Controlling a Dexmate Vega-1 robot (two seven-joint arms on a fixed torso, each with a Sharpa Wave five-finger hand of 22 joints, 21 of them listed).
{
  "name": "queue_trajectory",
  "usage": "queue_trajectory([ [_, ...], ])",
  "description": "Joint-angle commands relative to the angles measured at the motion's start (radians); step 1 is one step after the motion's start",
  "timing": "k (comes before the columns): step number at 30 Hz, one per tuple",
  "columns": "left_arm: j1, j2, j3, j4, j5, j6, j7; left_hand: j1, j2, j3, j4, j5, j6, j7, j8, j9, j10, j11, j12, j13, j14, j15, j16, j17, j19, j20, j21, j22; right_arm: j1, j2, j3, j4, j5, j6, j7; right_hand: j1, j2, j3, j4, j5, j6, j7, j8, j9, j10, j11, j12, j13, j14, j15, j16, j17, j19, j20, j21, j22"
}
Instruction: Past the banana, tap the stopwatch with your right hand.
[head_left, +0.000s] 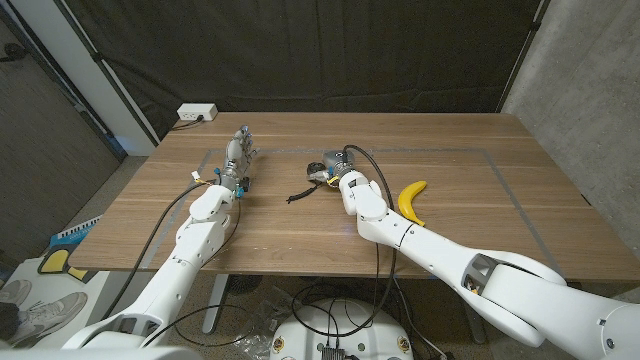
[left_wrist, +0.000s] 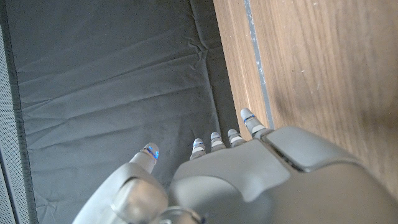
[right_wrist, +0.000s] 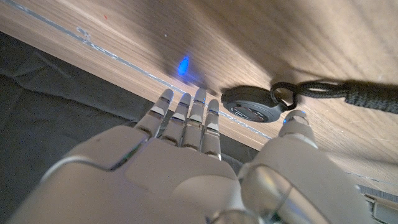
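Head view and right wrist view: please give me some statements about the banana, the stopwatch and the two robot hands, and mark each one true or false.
1. The banana lies on the table, on the outer side of the right arm. True.
2. The right robot hand holds the banana. False: it holds nothing and is by the stopwatch, fingers straight.
3. The stopwatch has a dark cord attached. True.
4. The left robot hand grips the stopwatch. False: it is apart from it, holding nothing.
5. The stopwatch is white. False: it is dark.
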Motion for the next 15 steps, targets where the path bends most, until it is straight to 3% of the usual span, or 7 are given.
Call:
queue_trajectory([
  [1, -0.005, -0.001, 0.001, 0.007, 0.001, 0.0, -0.005, 0.002, -0.005, -0.007, -0.001, 0.011, -0.009, -0.002, -0.007, 0.002, -0.007, 0.001, -0.003, 0.001, -0.02, -0.015, -0.002, 0.002, -0.056, -0.003, -0.005, 0.002, 0.006, 0.0, -0.011, 0.019, -0.008, -0.001, -0.02, 0.017, -0.001, 0.003, -0.004, 0.008, 0.022, -0.003, 0.009, 0.004, 0.015, -0.004, 0.009, 0.003, 0.023, -0.036, 0.01, 0.002, 0.014, 0.001, 0.008, 0.003],
  [9, -0.005, 0.001, 0.003, 0.007, 0.003, 0.002, -0.007, -0.003, -0.003, -0.01, -0.002, 0.014, -0.011, -0.002, -0.007, 0.001, -0.01, 0.001, -0.004, 0.001, -0.022, -0.015, -0.003, 0.001, -0.056, -0.003, -0.006, 0.002, 0.0, 0.0, -0.006, 0.026, -0.006, -0.008, -0.038, 0.015, -0.012, -0.008, 0.002, 0.01, 0.012, 0.014, 0.0, 0.004, 0.005, 0.019, 0.001, 0.004, 0.054, -0.034, 0.015, 0.003, 0.047, -0.015, 0.018, 0.003],
  [15, -0.012, 0.001, 0.006, 0.015, 0.006, 0.0, -0.013, -0.006, -0.003, -0.012, -0.004, 0.016, -0.011, -0.002, -0.007, 0.001, -0.01, 0.001, -0.004, 0.001, -0.024, -0.015, -0.003, 0.001, -0.056, -0.003, -0.007, 0.002, -0.006, 0.005, -0.008, 0.032, -0.018, -0.032, -0.063, 0.014, -0.017, -0.013, 0.004, 0.011, 0.021, 0.011, 0.002, 0.004, 0.015, 0.013, 0.003, 0.004, 0.072, -0.037, 0.019, 0.004, 0.05, -0.011, 0.018, 0.003],
])
